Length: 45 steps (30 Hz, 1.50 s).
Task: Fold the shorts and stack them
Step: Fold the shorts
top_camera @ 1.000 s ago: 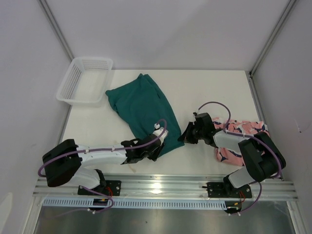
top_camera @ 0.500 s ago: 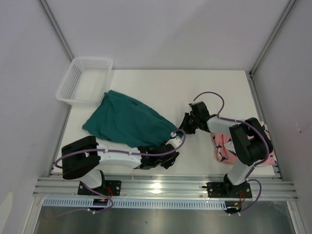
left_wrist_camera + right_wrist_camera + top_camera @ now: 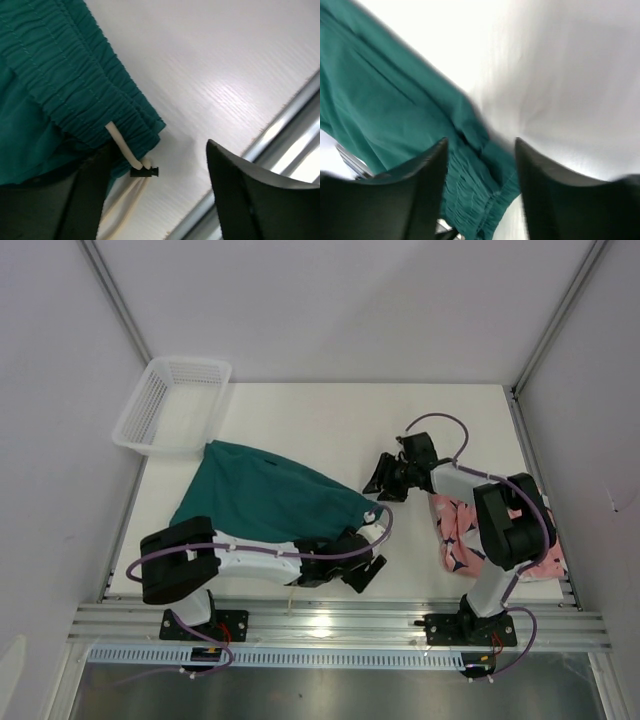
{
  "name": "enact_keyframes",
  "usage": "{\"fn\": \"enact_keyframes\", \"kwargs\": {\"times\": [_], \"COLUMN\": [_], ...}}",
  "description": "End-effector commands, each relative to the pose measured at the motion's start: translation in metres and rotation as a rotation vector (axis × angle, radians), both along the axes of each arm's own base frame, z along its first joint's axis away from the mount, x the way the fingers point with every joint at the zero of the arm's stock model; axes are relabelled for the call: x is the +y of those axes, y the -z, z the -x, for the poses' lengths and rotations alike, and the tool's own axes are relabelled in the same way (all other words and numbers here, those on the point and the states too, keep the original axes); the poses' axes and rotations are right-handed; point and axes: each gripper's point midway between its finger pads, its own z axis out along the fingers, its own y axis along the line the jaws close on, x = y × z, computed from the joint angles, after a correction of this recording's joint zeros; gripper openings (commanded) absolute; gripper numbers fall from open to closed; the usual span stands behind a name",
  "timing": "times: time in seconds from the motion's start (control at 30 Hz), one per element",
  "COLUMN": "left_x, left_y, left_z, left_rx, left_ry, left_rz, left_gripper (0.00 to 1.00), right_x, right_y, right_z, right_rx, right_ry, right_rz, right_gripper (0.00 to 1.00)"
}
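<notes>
spreading the plain dark teal green shorts (image 3: 265, 502) flat before the first fold

top view: we see them on the left half of the white table (image 3: 330, 420), far corner just beside the white plastic mesh basket (image 3: 165, 405); the salmon-pink shark-print shorts (image 3: 452, 538) sit bunched at the right edge. left wrist view: the left gripper (image 3: 152, 152), fingers spread, holds nothing beside the elastic waistband (image 3: 65, 85) and pale drawstring (image 3: 120, 142). right wrist view, blurred: the right gripper (image 3: 480, 141) hangs fingers apart above the teal cloth. next, we judge, each should pinch a waistband corner.
</notes>
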Motion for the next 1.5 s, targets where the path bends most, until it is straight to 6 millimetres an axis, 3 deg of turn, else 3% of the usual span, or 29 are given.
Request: {"fn": "enact_keyframes", "kwargs": {"times": [0.0,0.07,0.1,0.2,0.27,0.3,0.33,0.37,0.4,0.47,0.5,0.53,0.6,0.67,0.7,0.8,0.87,1.03,1.27,1.47], "left_x": [-0.001,-0.008,-0.011,-0.012,-0.005,-0.003,0.004,0.011,0.017,0.030,0.033,0.036,0.043,0.048,0.049,0.050,0.050,0.059,0.058,0.053], "left_y": [0.002,-0.020,-0.029,-0.062,-0.084,-0.092,-0.093,-0.107,-0.110,-0.114,-0.124,-0.124,-0.127,-0.123,-0.114,-0.087,-0.074,-0.026,0.002,0.008], "left_z": [0.037,0.034,0.034,0.028,0.015,0.016,0.013,0.002,-0.003,-0.015,-0.017,-0.016,-0.024,-0.032,-0.034,-0.039,-0.042,-0.047,-0.055,-0.055], "left_rx": [0.157,0.150,0.162,0.186,0.176,0.195,0.199,0.181,0.175,0.180,0.175,0.190,0.195,0.191,0.206,0.261,0.284,0.326,0.338,0.345], "left_ry": [0.068,0.066,0.067,0.064,0.036,0.048,0.036,0.005,-0.012,-0.042,-0.043,-0.042,-0.071,-0.110,-0.126,-0.173,-0.208,-0.282,-0.325,-0.326], "left_rz": [-0.016,0.041,0.073,0.189,0.260,0.290,0.295,0.332,0.340,0.355,0.387,0.395,0.413,0.394,0.365,0.303,0.269,0.124,0.057,0.055], "left_gripper": [0.79,0.86,0.87,0.91,0.92,0.93,0.93,0.94,0.94,0.95,0.95,0.96,0.97,0.97,0.97,0.95,0.94,0.82,0.55,0.53], "right_x": [-0.015,-0.020,-0.020,-0.030,-0.033,-0.036,-0.038,-0.039,-0.043,-0.043,-0.047,-0.046,-0.044,-0.042,-0.038,-0.030,-0.024,-0.011,-0.007,-0.004], "right_y": [-0.032,-0.048,-0.063,-0.080,-0.087,-0.080,-0.091,-0.091,-0.079,-0.087,-0.070,-0.078,-0.062,-0.061,-0.050,-0.052,-0.043,-0.036,-0.024,-0.010], "right_z": [-0.032,-0.034,-0.032,-0.020,-0.012,-0.001,0.004,0.010,0.024,0.038,0.053,0.059,0.081,0.092,0.104,0.108,0.116,0.117,0.108,0.104], "right_rx": [-0.099,-0.121,-0.147,-0.173,-0.189,-0.167,-0.197,-0.194,-0.165,-0.187,-0.149,-0.185,-0.142,-0.158,-0.127,-0.154,-0.126,-0.126,-0.142,-0.120], "right_ry": [0.029,0.032,0.025,0.039,0.049,0.052,0.056,0.067,0.078,0.095,0.109,0.111,0.129,0.132,0.128,0.125,0.109,0.089,0.099,0.109], "right_rz": [-0.026,-0.049,-0.067,-0.072,-0.093,-0.100,-0.116,-0.125,-0.124,-0.158,-0.157,-0.185,-0.218,-0.238,-0.243,-0.290,-0.304,-0.329,-0.313,-0.305], "right_gripper": [0.59,0.72,0.76,0.87,0.88,0.90,0.91,0.91,0.91,0.92,0.92,0.92,0.96,0.99,1.00,0.99,0.99,0.99,0.97,0.80]}}
